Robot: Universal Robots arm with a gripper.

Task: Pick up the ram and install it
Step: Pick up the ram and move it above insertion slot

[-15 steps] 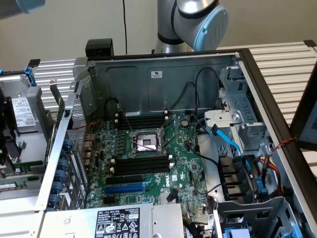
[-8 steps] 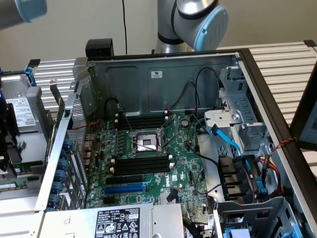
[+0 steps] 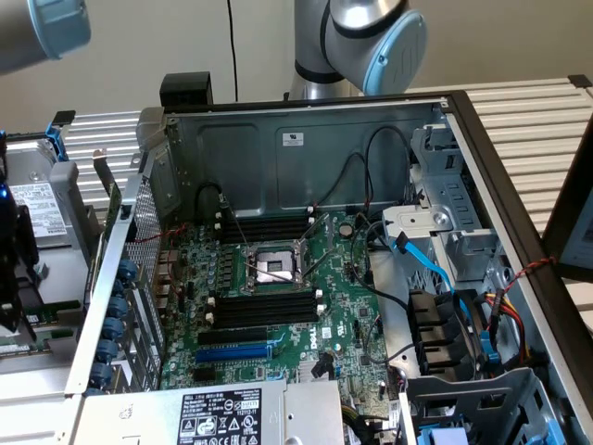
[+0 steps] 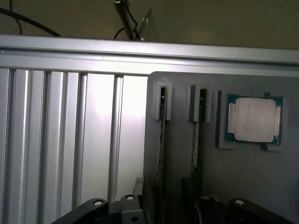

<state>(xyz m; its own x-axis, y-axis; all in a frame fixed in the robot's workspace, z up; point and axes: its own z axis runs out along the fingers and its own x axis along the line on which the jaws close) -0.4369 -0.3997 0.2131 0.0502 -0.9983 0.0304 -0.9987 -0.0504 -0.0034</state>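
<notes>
The ram [image 4: 161, 135] stands on edge in a narrow slot of the grey holder [image 4: 243, 182], the slot farthest from the holder's processor [image 4: 254, 120]. A second stick [image 4: 198, 135] stands in the slot between them. The tool [image 4: 166, 210] hangs over the holder with its two black fingers [image 4: 100, 207] spread apart and gripping nothing; the ram seems to run into the gap between them, though its near end is in shadow. The holder rests on the ribbed aluminium bench [image 4: 56, 140].
</notes>
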